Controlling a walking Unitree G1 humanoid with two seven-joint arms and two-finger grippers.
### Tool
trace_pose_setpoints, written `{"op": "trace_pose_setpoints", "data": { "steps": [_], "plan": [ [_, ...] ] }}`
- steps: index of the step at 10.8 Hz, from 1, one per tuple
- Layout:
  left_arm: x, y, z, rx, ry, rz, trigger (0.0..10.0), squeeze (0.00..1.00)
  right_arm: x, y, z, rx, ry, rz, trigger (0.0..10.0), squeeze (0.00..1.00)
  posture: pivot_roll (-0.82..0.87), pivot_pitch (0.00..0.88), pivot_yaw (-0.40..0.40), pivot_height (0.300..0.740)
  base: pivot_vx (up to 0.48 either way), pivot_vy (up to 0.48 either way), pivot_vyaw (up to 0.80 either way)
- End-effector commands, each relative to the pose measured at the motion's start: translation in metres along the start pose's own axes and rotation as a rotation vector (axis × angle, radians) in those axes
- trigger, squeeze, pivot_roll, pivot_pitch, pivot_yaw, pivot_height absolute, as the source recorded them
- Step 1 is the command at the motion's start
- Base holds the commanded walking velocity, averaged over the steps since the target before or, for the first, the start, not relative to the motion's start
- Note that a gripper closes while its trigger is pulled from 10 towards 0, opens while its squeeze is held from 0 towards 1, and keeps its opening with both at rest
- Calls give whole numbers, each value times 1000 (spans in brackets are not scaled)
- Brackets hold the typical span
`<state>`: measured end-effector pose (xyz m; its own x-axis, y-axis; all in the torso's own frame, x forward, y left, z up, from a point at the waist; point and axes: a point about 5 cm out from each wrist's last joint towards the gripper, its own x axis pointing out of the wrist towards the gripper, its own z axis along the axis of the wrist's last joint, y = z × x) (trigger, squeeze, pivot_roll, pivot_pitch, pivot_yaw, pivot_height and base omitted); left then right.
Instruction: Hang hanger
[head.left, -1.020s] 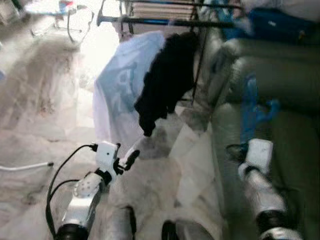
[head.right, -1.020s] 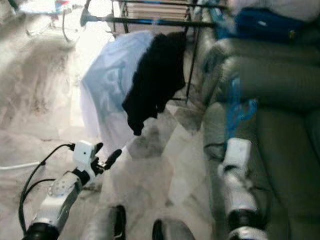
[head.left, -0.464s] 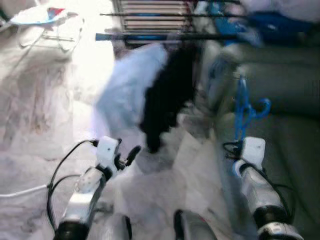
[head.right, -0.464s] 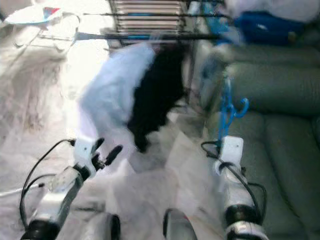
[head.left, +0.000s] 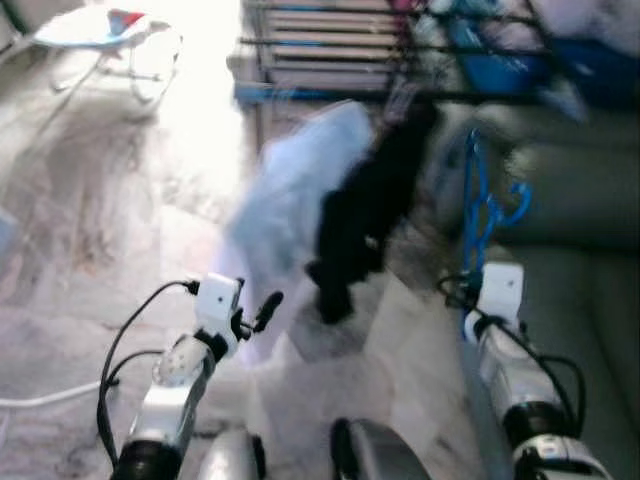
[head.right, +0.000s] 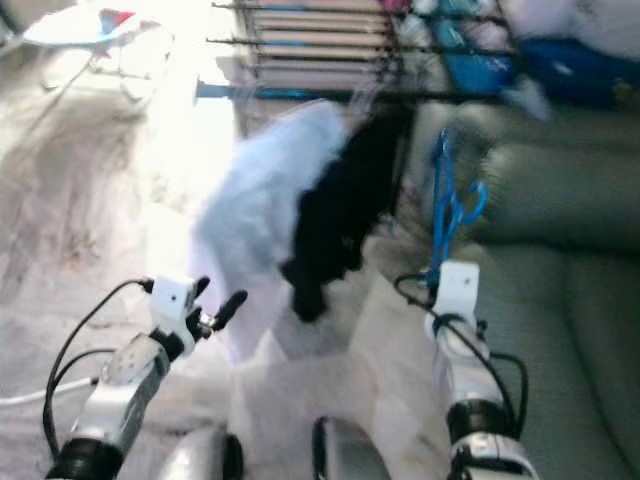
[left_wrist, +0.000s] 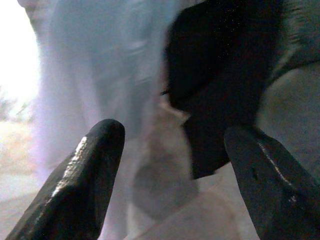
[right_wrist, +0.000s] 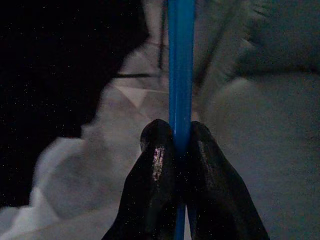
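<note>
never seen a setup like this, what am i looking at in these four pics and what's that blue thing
A walking humanoid robot filmed these itself. The two wide pictures come from cameras in its head, looking down at its silver arms. The two close-ups come from a camera on each wrist. The right end effector is shut on a blue hanger, held upright beside a grey sofa. The left end effector is open and holds nothing. Ahead, a pale blue garment and a black garment hang from a rail over a marble floor.
</note>
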<state>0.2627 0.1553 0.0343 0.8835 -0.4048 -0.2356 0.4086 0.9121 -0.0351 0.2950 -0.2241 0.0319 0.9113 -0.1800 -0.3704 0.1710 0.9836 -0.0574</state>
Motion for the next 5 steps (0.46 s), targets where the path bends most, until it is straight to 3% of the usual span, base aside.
{"op": "trace_pose_setpoints", "data": {
  "steps": [1, 4, 5],
  "plan": [
    [-2, -1, -5, -3, 21, 1, 10000, 0, 0, -1, 4, -7, -21, -4, 10000, 0, -26, 187, -61, 740, 450, 0, 0],
    [1, -3, -3, 9, 5, -3, 10000, 0, -2, -15, 20, 0, -148, -82, 10000, 0, -30, 183, -61, 740, 456, 0, 0],
    [1, -3, -1, 9, -8, 0, 10000, 0, -3, -20, 25, 13, -183, -117, 10000, 0, -30, 182, -64, 740, 0, 0, 0]
  ]
}}
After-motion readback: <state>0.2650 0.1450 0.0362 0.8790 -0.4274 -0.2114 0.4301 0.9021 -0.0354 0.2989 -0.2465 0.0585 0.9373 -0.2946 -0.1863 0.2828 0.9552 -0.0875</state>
